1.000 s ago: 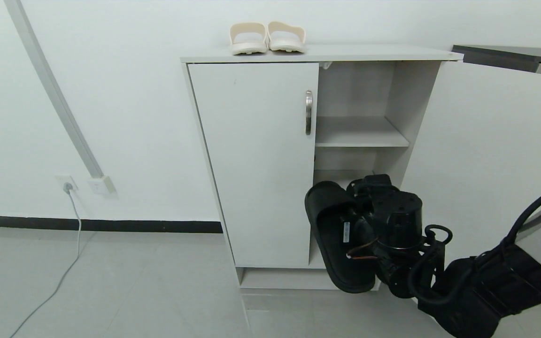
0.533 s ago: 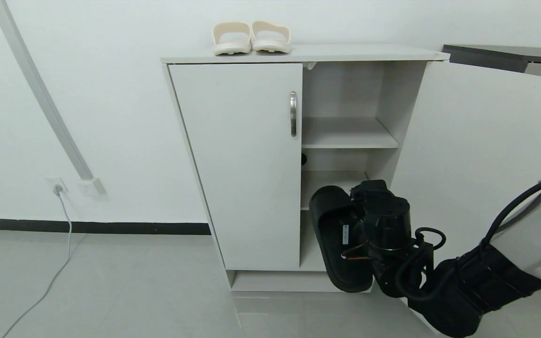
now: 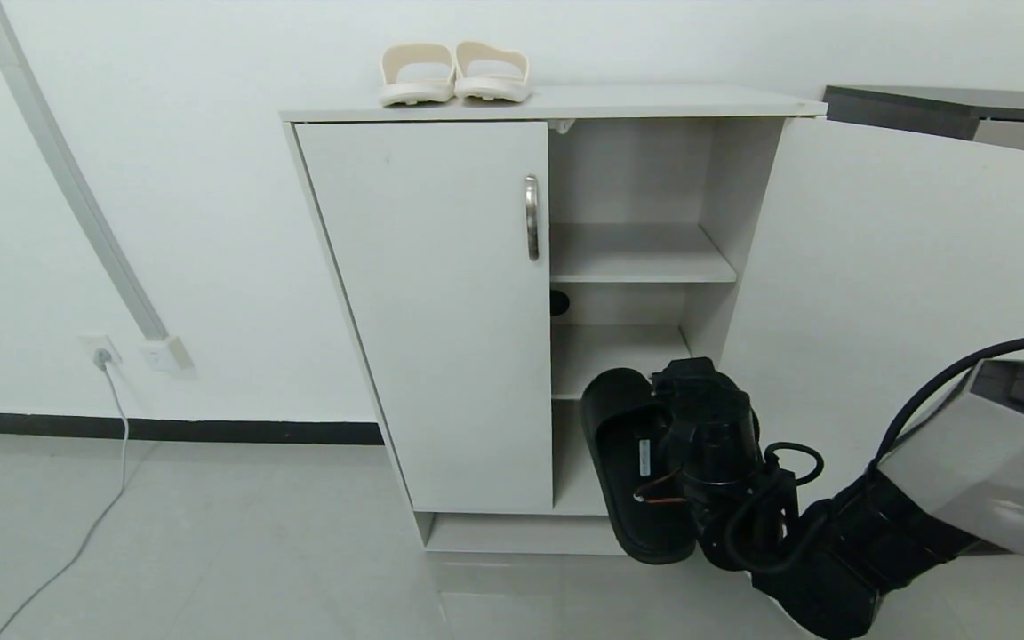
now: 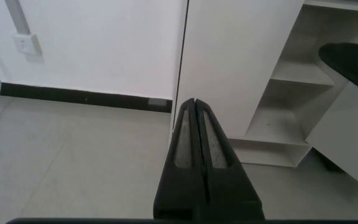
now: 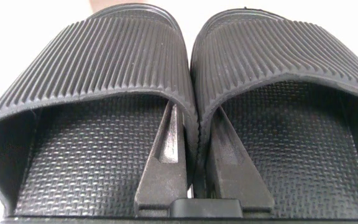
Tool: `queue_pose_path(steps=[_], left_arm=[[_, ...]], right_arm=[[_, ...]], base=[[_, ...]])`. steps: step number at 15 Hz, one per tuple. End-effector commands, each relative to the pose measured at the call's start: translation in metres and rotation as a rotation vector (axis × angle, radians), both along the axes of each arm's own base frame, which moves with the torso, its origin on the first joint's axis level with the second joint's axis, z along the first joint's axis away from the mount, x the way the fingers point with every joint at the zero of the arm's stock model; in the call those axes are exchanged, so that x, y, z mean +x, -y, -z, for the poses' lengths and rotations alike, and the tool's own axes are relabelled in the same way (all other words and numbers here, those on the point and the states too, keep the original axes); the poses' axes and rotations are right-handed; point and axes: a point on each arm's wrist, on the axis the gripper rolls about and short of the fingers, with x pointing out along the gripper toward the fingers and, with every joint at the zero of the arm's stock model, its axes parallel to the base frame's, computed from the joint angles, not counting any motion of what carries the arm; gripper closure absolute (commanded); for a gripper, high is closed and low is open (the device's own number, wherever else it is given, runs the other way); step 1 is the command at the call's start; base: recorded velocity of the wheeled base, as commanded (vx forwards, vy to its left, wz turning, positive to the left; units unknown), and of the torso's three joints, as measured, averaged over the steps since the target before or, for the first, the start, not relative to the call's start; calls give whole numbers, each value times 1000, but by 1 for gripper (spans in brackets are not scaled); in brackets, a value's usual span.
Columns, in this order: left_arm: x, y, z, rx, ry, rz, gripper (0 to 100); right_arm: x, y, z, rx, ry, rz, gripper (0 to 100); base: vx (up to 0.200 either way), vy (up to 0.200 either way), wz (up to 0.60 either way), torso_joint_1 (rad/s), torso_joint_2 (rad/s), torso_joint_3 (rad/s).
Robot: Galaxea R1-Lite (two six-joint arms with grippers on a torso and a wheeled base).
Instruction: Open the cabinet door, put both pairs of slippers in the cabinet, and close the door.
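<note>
From the head camera, the white cabinet (image 3: 423,311) stands against the wall. It has two flat doors. The left door (image 3: 428,356) is closed and has one thin shiny handle (image 3: 531,218). The right door (image 3: 876,293) is swung wide open, and its far right side is cut off. Inside are two flat shelves (image 3: 636,253). A small dark round thing (image 3: 559,303) sits at the back, too small to make out. One pair of cream slippers (image 3: 454,73) lies side by side on the cabinet top, at the back by the wall. The black slippers (image 3: 632,462) hang in the air, tipped on edge, in front of the lowest space of the open side. Just one smooth sole shows, and the other slipper is hidden behind the right claw. They also hide part of the bottom space. The right claw (image 3: 668,444) has its tips tucked inside them, out of sight.

From the left wrist camera, the left claw (image 4: 194,107) is squeezed shut with nothing in it, above the grey tiled floor (image 4: 73,162). A bit of black slipper pokes in at the edge, cut off.

From the right wrist camera, two black slippers lie side by side. Their straps are ribbed and their insides are bumpy. The right claw (image 5: 196,124) has one finger in each slipper and pinches the two middle sides together.
</note>
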Motion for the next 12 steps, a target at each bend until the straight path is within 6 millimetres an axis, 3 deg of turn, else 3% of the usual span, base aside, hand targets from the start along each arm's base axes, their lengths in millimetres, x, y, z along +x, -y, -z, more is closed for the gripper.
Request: queue_pose_path(steps=[1, 12], left_arm=[[0, 0, 0, 0, -2, 0, 100], [0, 0, 0, -2, -5, 3, 100]], right_arm=[[4, -6, 11, -11, -12, -4, 100], [12, -13, 20, -14, -16, -4, 100]], base=[[0, 0, 0, 0, 0, 0], [0, 0, 0, 0, 0, 0]])
